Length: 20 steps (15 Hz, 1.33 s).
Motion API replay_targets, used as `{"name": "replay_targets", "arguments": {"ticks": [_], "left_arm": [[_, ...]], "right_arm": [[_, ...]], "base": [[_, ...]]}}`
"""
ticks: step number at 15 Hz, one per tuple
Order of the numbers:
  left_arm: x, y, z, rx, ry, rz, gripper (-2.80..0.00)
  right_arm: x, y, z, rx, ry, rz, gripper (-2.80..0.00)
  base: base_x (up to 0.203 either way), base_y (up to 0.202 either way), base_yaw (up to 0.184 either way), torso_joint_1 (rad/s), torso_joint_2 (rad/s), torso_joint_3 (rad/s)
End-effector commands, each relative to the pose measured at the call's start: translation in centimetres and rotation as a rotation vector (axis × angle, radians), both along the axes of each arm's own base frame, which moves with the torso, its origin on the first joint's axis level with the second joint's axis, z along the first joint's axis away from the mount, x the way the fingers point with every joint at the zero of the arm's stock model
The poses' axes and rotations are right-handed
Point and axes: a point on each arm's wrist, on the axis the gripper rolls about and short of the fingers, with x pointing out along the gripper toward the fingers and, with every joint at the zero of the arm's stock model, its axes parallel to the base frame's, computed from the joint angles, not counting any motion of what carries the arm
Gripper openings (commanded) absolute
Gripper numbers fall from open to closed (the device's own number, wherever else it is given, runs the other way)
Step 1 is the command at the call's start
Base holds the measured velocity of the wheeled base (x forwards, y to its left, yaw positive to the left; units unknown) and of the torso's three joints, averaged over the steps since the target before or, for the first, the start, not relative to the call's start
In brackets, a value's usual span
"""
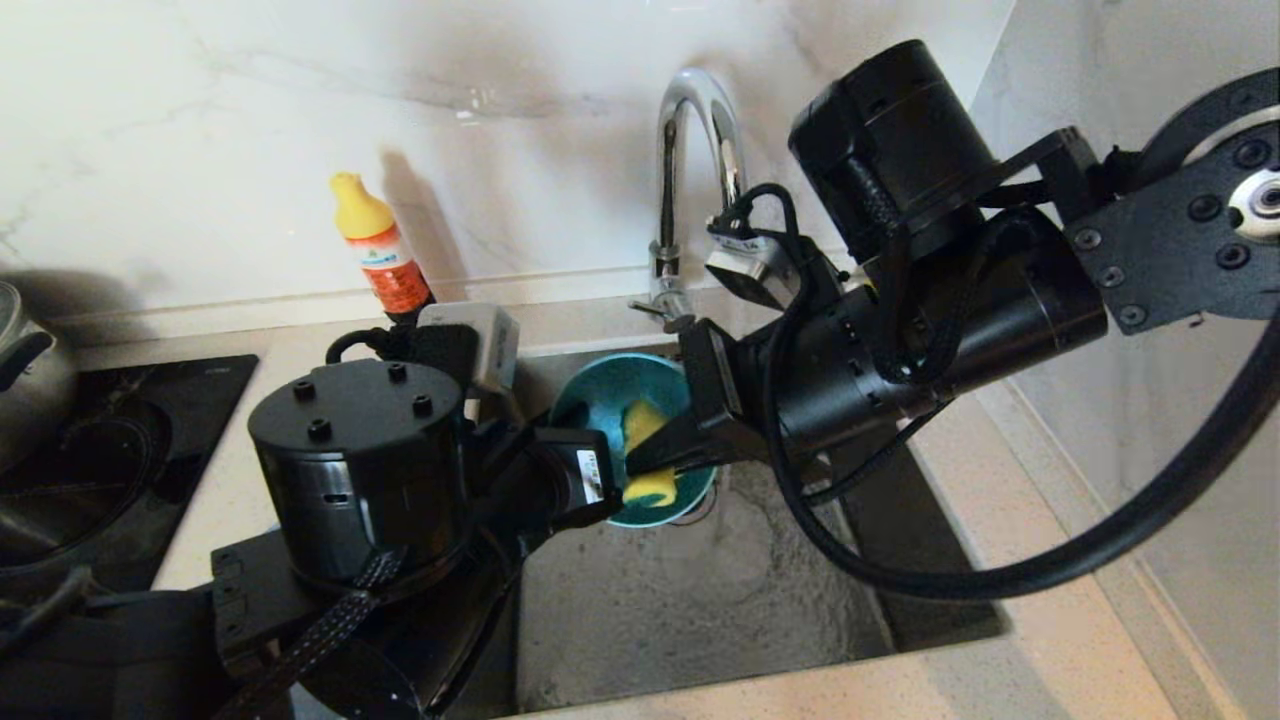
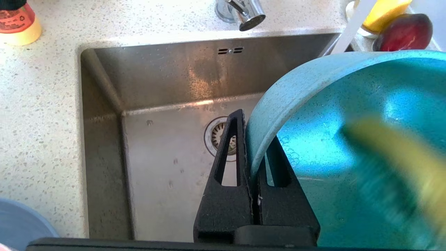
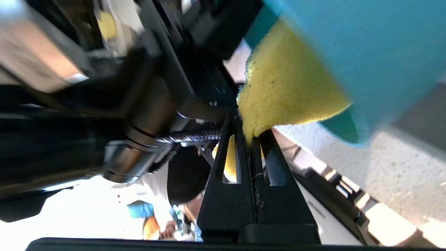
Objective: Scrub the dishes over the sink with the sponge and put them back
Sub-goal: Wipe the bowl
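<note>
1. Clamped on the rim of the teal bowl (image 2: 348, 139), the left gripper (image 2: 253, 150) holds it tilted above the sink (image 2: 156, 167), probably so any drips fall into the basin and the inside faces the other arm.
2. Right gripper (image 3: 249, 139) pinches the sponge (image 3: 285, 90) tight by the middle of its yellow side, leaving the green scouring side free to press against the bowl's inner wall.
3. Seen from the head camera, the bowl hangs over the basin just in front of the tap (image 1: 690, 180), its hollow turned toward the right arm.
4. Its teal plastic looks speckled and faintly glossy; the sponge is yellow and porous.
</note>
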Motion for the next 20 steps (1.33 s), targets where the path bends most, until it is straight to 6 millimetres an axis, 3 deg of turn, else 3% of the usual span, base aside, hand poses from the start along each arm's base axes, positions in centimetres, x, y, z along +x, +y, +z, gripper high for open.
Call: {"name": "replay_targets", "arguments": {"ticks": [1, 5, 13, 20], "left_arm": [[0.0, 0.0, 0.2, -0.008, -0.006, 0.004, -2.8], [0.0, 0.0, 0.0, -0.005, 0.0, 0.005, -2.8], [0.0, 0.1, -0.1, -0.002, 0.0, 0.007, -2.8], [0.0, 0.1, 0.0, -0.009, -0.001, 0.001, -2.8]], "right_arm": [[-0.3, 0.6, -0.9, -0.022, 0.028, 0.018, -2.8], [-0.9, 0.2, -1.6, -0.048, 0.05, 0.022, -2.8], [0.0, -4.9, 0.8, 0.008, 0.012, -0.108, -2.8], [0.1, -8.3, 1.6, 0.024, 0.004, -0.195, -2.8]], "base": [[0.0, 0.0, 0.0, 0.0, 0.0, 0.0], [0.0, 0.0, 0.0, 0.0, 0.0, 0.0], [0.0, 0.0, 0.0, 0.0, 0.0, 0.0], [0.0, 0.0, 0.0, 0.0, 0.0, 0.0]]}}
